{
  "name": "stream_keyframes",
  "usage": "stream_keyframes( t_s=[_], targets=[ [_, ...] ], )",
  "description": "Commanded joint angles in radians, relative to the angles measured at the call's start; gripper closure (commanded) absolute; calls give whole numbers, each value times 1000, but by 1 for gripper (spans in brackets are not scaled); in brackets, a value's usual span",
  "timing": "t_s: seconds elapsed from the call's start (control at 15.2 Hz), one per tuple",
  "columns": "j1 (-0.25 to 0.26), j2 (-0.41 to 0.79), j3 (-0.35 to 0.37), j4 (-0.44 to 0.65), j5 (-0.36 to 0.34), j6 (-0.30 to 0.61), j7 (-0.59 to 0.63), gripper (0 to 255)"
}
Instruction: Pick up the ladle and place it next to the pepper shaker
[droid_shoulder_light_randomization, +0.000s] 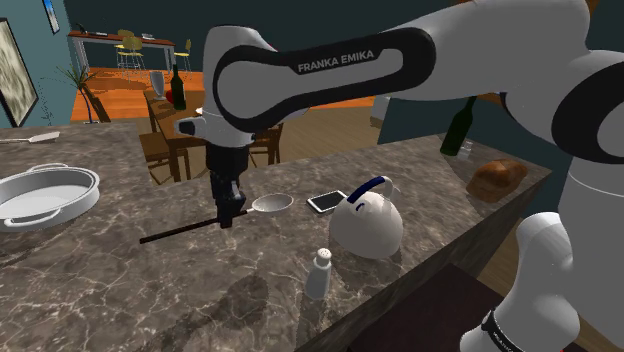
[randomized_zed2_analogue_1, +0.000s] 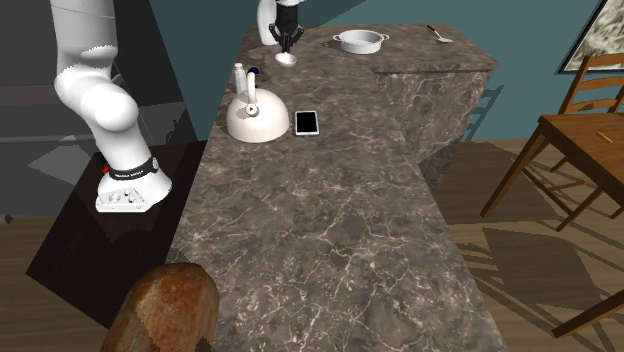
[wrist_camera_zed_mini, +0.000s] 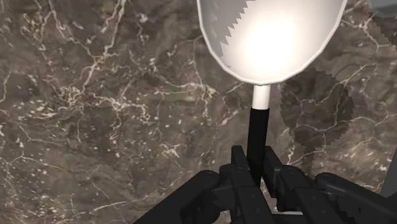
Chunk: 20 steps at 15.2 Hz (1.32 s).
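Note:
My gripper (droid_shoulder_light_randomization: 228, 215) is shut on the dark handle of the ladle (droid_shoulder_light_randomization: 272, 204), close behind its white bowl. In the wrist view the fingers (wrist_camera_zed_mini: 240, 167) clasp the handle, and the bowl (wrist_camera_zed_mini: 270, 38) hangs over the marble counter with its shadow off to one side. The ladle lies nearly level, its long handle running toward the shoulder view's left. The white pepper shaker (droid_shoulder_light_randomization: 319, 272) stands upright near the counter's front edge, to the right of and nearer than the gripper. In the second exterior view the gripper (randomized_zed2_analogue_1: 287, 42) and ladle (randomized_zed2_analogue_1: 288, 58) are far back, beyond the shaker (randomized_zed2_analogue_1: 239, 75).
A white kettle (droid_shoulder_light_randomization: 367, 225) with a blue handle stands just behind the shaker, and a phone (droid_shoulder_light_randomization: 327, 201) lies beside it. A white pan (droid_shoulder_light_randomization: 45, 195) sits at the left and a spoon (droid_shoulder_light_randomization: 40, 137) farther back. Bread (droid_shoulder_light_randomization: 497, 178) and a bottle (droid_shoulder_light_randomization: 458, 128) are at the right end.

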Motion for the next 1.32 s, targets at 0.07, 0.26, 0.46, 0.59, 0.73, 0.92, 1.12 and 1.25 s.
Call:
stream_keyframes(
  t_s=[0.07, 0.26, 0.46, 0.59, 0.73, 0.92, 1.12, 1.25],
  targets=[
    [1, 9, 2, -25, 4, 34, -5, 255],
    [1, 20, 3, -49, 8, 69, -12, 255],
    [1, 32, 5, -72, 13, 103, -19, 255],
    [1, 42, 6, -85, 17, 125, -23, 255],
    [1, 52, 8, -98, 20, 148, -28, 255],
    [0, 68, 10, -114, 26, 180, -36, 255],
    [0, 74, 11, -119, 28, 190, -38, 255],
    [0, 74, 11, -119, 28, 190, -38, 255]
  ],
)
